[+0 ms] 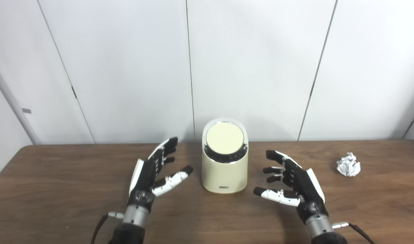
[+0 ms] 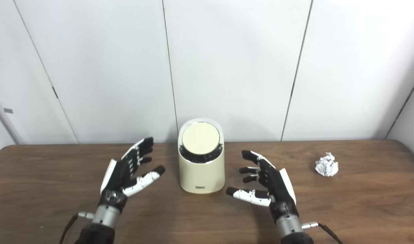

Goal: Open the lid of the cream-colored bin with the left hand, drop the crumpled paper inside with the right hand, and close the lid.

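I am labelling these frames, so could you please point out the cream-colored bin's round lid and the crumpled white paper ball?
Cream-colored bin's round lid (image 1: 224,138): left eye view, centre of the flat disc.
Crumpled white paper ball (image 1: 348,164): left eye view, middle of the wad.

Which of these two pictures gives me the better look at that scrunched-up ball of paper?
The right eye view is slightly better: the crumpled paper sits further in from the picture's edge, with bare table all around it. The left eye view shows the same ball just as whole and unblocked, only closer to the right edge.
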Available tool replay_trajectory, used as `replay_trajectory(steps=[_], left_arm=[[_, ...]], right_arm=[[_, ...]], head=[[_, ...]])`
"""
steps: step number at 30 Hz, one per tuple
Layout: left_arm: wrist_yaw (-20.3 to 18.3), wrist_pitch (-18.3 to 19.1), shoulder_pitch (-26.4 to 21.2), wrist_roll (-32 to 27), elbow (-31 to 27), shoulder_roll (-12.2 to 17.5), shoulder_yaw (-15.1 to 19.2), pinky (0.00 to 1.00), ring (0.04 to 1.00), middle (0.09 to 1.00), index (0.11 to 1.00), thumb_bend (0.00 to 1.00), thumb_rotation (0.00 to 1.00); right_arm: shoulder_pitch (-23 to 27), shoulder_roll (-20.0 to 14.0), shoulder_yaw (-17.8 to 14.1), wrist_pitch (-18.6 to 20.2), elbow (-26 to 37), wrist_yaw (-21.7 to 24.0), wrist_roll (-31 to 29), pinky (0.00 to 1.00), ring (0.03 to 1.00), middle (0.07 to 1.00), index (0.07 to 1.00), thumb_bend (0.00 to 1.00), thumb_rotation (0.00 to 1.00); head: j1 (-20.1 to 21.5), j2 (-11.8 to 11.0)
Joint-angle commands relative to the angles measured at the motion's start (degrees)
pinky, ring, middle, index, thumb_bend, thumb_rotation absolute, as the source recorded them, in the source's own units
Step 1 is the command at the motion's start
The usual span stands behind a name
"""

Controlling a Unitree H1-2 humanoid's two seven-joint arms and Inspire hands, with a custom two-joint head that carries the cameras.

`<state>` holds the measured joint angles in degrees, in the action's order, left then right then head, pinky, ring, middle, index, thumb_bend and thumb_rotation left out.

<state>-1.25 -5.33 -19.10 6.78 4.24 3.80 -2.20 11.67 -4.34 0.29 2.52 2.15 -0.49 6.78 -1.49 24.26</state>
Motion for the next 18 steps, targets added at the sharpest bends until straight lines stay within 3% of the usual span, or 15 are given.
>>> replay_trajectory(steps=[1,11,18], left_arm=[[0.15,-0.13,-4.09,0.99,-1.63,0.37,-0.21,0.80,0.856,0.870,0.898,0.79,0.34],[1.55,1.84,-10.61,3.96,0.76,-1.15,-1.59,0.73,0.847,0.851,0.880,0.82,0.34],[2.20,3.12,-15.26,8.44,3.48,-0.87,-3.07,0.81,0.911,0.872,0.885,0.81,0.32]], right_arm=[[1.76,0.12,-0.01,-2.85,1.16,-0.46,-0.01,0.55,0.671,0.818,0.777,0.74,0.13],[2.14,0.33,-0.03,-3.29,0.61,-0.60,-0.06,0.55,0.661,0.819,0.778,0.74,0.12],[2.07,0.53,0.11,-2.73,1.30,-0.75,0.33,0.54,0.671,0.821,0.779,0.73,0.12]], head=[[-0.13,0.08],[0.05,-0.35],[0.53,-0.38]])
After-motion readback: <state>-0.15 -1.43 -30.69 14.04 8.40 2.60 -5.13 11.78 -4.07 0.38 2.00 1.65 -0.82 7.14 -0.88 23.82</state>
